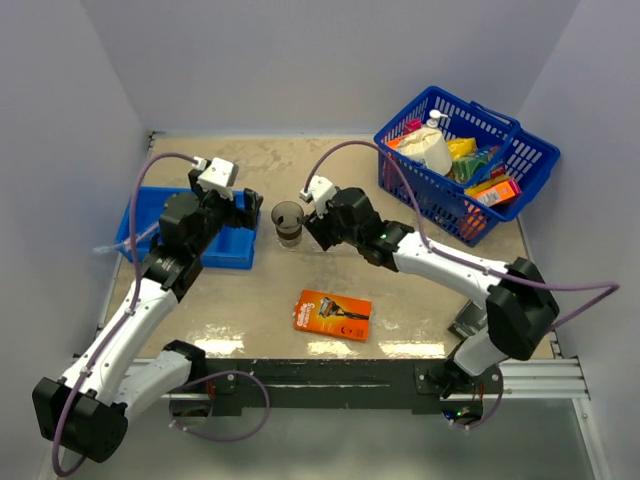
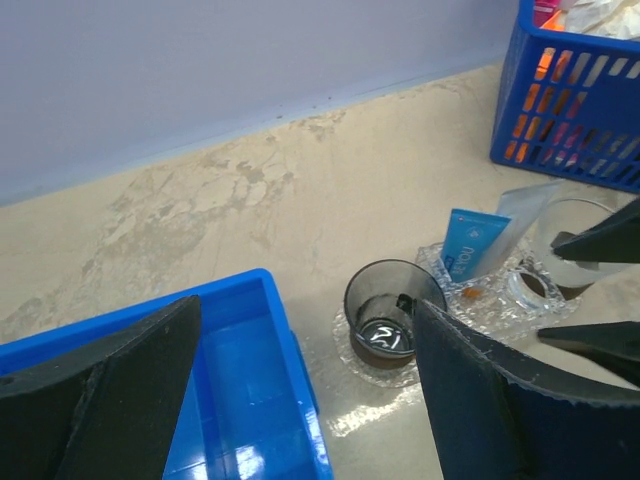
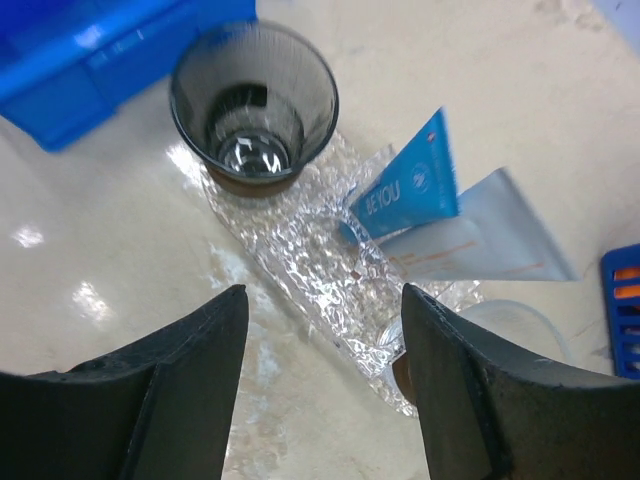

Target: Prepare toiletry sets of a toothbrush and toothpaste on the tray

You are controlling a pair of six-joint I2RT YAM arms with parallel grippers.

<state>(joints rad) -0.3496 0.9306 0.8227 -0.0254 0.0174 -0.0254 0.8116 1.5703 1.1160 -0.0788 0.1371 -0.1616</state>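
The clear tray [image 3: 320, 262] lies on the table between my two grippers and also shows in the left wrist view [image 2: 488, 296]. A dark brownish cup [image 1: 288, 222] stands empty at its left end [image 3: 253, 105]. A blue toothpaste tube [image 3: 410, 187] and a white tube [image 3: 485, 245] rest on the tray's middle. A second translucent cup [image 3: 512, 328] is at the other end, partly behind my finger. My right gripper [image 3: 322, 300] is open and empty just above the tray. My left gripper [image 2: 300, 320] is open and empty over the blue bin's edge, left of the cup. A wrapped toothbrush seems to stick out over the bin's left edge.
The opaque blue compartment bin [image 1: 222, 252] sits at the left under my left gripper. A blue wire basket [image 1: 515, 160] full of packs stands at the back right. An orange razor pack [image 1: 333, 314] lies near the front edge. Walls close three sides.
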